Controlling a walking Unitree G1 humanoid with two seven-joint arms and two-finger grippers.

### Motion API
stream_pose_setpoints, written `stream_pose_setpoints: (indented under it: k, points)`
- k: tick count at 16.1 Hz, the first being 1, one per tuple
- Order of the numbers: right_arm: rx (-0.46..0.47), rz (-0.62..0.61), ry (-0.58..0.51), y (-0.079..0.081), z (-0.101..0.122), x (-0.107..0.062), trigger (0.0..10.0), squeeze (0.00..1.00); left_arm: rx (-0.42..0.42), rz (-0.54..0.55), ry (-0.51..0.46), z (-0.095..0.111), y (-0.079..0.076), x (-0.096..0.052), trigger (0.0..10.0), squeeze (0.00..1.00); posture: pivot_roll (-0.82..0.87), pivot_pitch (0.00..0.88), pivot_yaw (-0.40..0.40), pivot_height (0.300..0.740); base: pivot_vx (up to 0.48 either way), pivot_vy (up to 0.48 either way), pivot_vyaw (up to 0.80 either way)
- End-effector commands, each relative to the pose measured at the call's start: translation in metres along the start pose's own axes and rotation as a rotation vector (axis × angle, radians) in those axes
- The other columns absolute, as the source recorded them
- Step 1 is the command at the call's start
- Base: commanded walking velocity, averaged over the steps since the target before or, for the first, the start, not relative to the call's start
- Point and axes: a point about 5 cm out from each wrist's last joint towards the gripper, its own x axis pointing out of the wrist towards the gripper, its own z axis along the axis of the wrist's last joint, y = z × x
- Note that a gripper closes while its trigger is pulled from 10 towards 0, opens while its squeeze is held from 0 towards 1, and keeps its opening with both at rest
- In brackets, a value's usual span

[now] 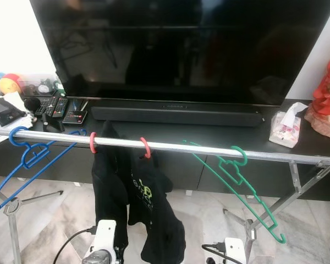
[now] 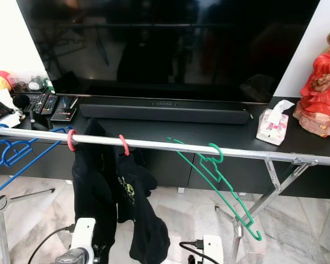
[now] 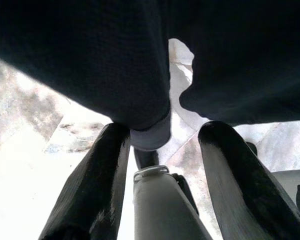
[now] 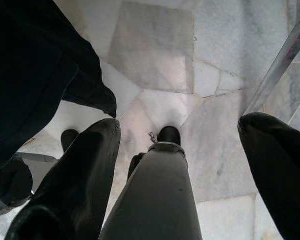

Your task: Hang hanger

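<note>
A silver rail (image 1: 209,148) runs left to right before me, on crossed legs over a marble floor (image 4: 160,65). Four hangers sit on it: a blue hanger (image 1: 27,157) at the left end, tilted down to the left; two pink hangers (image 1: 93,142), their hooks over the rail, carrying black garments (image 1: 137,203) that droop toward me; and a green hanger (image 1: 239,184) right of middle, slanting down to the right.

Beyond the rail, a dark cabinet (image 1: 319,144) bears a television (image 1: 181,49), a soundbar (image 1: 176,115), remote controls (image 1: 52,106) at left, a tissue pack (image 1: 286,129) and a red figurine (image 1: 327,99) at right.

Both my arms hang low, near my body, below the rail. My left gripper (image 3: 160,165) points down at the floor just under a garment's hem, its two black fingers (image 3: 97,185) spread apart with nothing between them. My right gripper (image 4: 177,165) likewise points down over the marble, fingers (image 4: 77,185) wide apart and empty, with a garment beside it and a rack leg (image 4: 277,70) slanting on its other side.
</note>
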Motion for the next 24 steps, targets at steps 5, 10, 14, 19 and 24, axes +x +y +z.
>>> stream_pose_setpoints:
  k: [5,10,14,19,24]
  points:
    - [-0.003,-0.031,0.017,-0.03,-0.007,-0.005,10.0,0.0,0.024,0.002,0.017,-0.005,0.006,-0.001,10.0,0.0,-0.08,0.0,-0.019,0.74,0.0,0.0,0.0]
    - [0.011,-0.038,0.034,-0.036,-0.019,-0.009,10.0,0.0,0.03,0.002,0.014,-0.004,0.006,-0.001,10.0,0.0,-0.08,0.0,-0.021,0.74,0.0,0.0,0.0]
    - [0.009,-0.017,0.044,-0.016,-0.024,-0.006,10.0,0.0,0.031,0.001,0.013,-0.003,0.005,-0.001,10.0,0.0,-0.08,0.0,-0.022,0.74,0.0,0.0,0.0]
    - [0.012,0.004,0.035,0.004,-0.015,-0.002,10.0,0.0,0.04,0.0,0.013,-0.002,0.005,-0.001,10.0,0.0,-0.08,0.0,-0.02,0.74,0.0,0.0,0.0]
    - [-0.002,-0.007,0.034,-0.009,-0.012,-0.003,10.0,0.0,0.064,-0.009,0.008,-0.001,0.004,0.0,10.0,0.0,-0.08,0.0,-0.02,0.74,0.0,0.0,-0.37]
